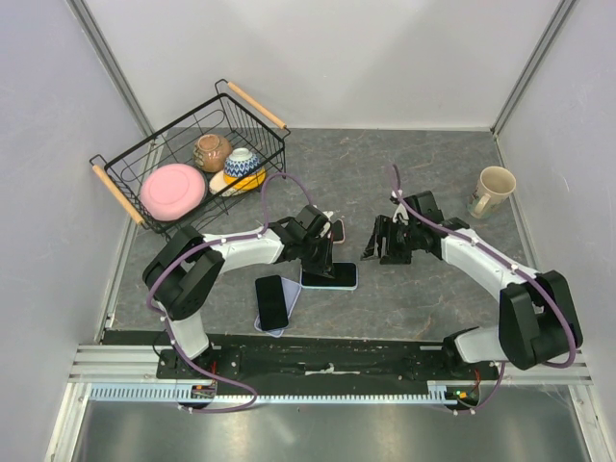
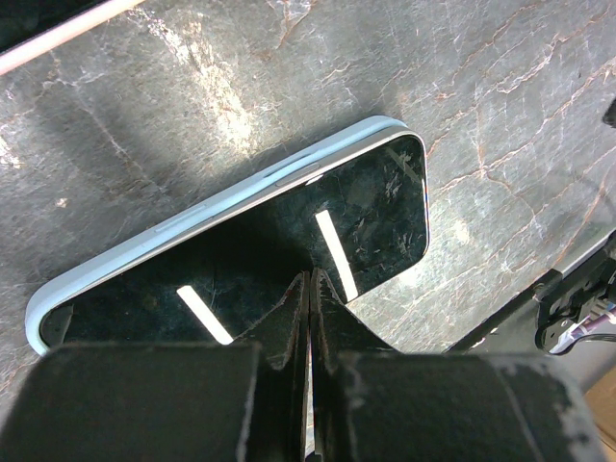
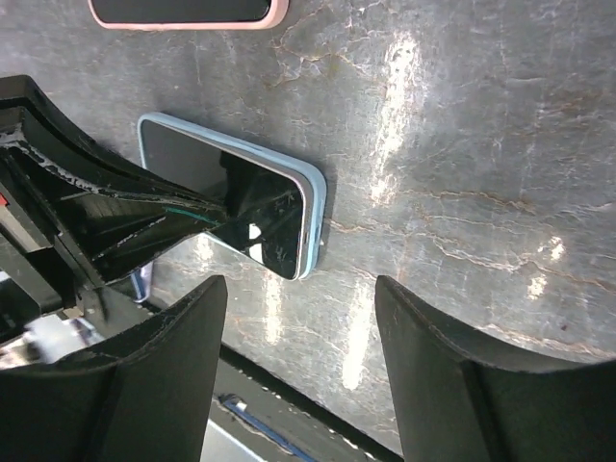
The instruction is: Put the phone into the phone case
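Under your left gripper [image 2: 308,289]: fingers pinched together, nothing between them, tips seem to touch glass of black-screened slab phone [image 2: 366,207]. Phone lies flat in pale blue soft rectangular case [image 2: 207,204] on grey stone-look tabletop [image 2: 500,96], near centre. Long axis runs 9-to-3 in top view. Phone sits at 5 o'clock from left wrist. Left arm nearer, directly above. Your right gripper [image 1: 390,243] spread wide, empty, apart at 2 o'clock from phone. Far long edge looks not fully seated; judge press belongs there.

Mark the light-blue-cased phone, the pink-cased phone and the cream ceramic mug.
light-blue-cased phone [image 2: 375,202]: left wrist view, screen glass.
pink-cased phone [image 3: 183,9]: right wrist view, dark screen.
cream ceramic mug [image 1: 483,200]: top external view, outer wall.
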`<state>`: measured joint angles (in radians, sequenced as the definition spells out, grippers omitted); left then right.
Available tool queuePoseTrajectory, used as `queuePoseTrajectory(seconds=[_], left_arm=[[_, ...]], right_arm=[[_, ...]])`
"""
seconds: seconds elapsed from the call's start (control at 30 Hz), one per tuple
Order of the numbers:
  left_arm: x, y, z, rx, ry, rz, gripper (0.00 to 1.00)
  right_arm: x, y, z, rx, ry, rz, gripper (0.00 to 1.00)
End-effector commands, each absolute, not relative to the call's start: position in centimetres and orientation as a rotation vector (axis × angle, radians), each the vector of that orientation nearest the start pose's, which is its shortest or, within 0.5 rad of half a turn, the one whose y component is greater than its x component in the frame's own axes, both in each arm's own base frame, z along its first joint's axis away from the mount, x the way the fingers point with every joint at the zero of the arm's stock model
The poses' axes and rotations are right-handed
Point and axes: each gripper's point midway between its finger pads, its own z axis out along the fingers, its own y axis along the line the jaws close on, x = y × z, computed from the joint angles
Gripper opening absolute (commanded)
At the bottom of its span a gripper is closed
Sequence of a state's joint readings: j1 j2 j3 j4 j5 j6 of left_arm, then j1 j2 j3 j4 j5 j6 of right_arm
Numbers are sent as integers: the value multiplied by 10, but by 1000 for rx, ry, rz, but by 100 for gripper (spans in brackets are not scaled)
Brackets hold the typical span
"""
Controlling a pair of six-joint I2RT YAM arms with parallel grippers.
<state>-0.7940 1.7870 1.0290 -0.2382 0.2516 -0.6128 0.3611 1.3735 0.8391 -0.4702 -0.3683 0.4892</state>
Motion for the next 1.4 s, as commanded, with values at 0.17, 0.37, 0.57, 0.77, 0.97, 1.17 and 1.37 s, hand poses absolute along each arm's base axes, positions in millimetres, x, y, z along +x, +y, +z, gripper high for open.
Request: queuePoseTrajectory(seconds=[0.17, 0.37, 0.57, 0.77, 0.97, 1.17, 1.37], left_arm=[[217, -284, -15, 347, 2868, -481, 2], [218, -287, -13, 352, 2863, -489, 2], [219, -287, -12, 363, 2862, -487, 2], [219, -286, -12, 362, 2864, -482, 2], [219, -286, -13, 366, 2863, -477, 2], [220, -287, -12, 370, 2863, -478, 2], [223, -284, -8, 385, 2860, -436, 2]], right_arm=[[244, 210, 87, 39, 2596, 1198, 64], [237, 208, 65, 65, 2657, 1193, 53], [224, 206, 35, 58, 2748, 1167, 42], [214, 214, 16, 27, 2801, 1169, 41], [209, 214, 3, 24, 2842, 1133, 33], [206, 203, -11, 32, 2887, 1020, 25], [207, 196, -23, 55, 2923, 931, 18]])
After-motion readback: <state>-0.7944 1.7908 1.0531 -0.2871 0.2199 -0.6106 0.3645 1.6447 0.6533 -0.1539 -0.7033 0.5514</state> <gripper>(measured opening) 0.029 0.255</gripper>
